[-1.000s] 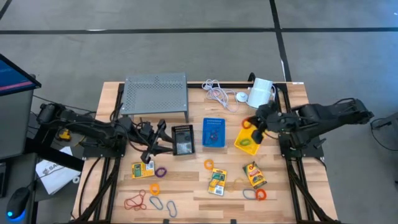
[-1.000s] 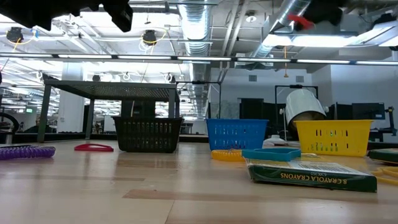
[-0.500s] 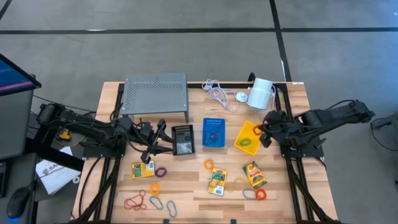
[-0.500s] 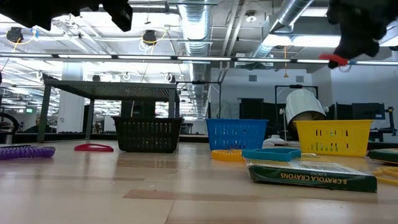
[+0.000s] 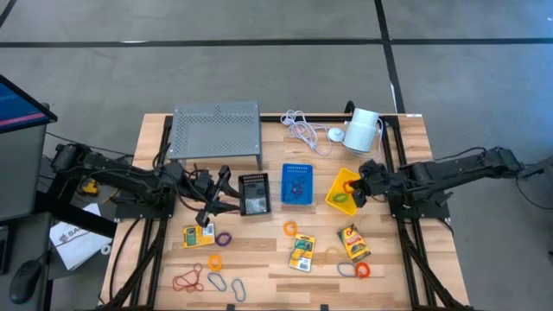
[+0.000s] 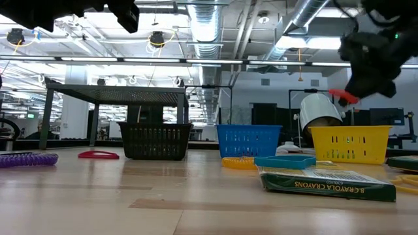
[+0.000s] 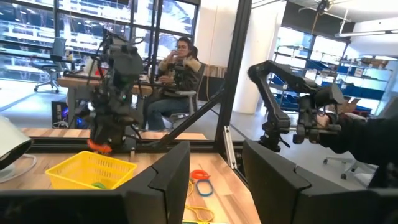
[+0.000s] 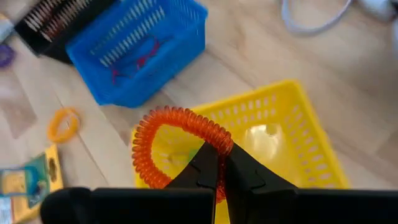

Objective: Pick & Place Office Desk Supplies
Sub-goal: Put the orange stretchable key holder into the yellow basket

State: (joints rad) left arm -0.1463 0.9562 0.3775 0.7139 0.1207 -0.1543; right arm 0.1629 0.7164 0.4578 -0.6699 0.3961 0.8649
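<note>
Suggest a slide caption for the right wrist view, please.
Right gripper holds an orange coil loop above the yellow bin.

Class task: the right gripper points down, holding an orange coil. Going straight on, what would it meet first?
Most likely the yellow bin: the right gripper, shut on the orange coil, hangs over its open top, though depth is uncertain.

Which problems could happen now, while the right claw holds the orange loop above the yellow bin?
1. The orange coil loop hangs near one edge of the yellow bin, so it might drop onto the rim or outside.
2. The springy loop may snag on the right claw at release.
</note>
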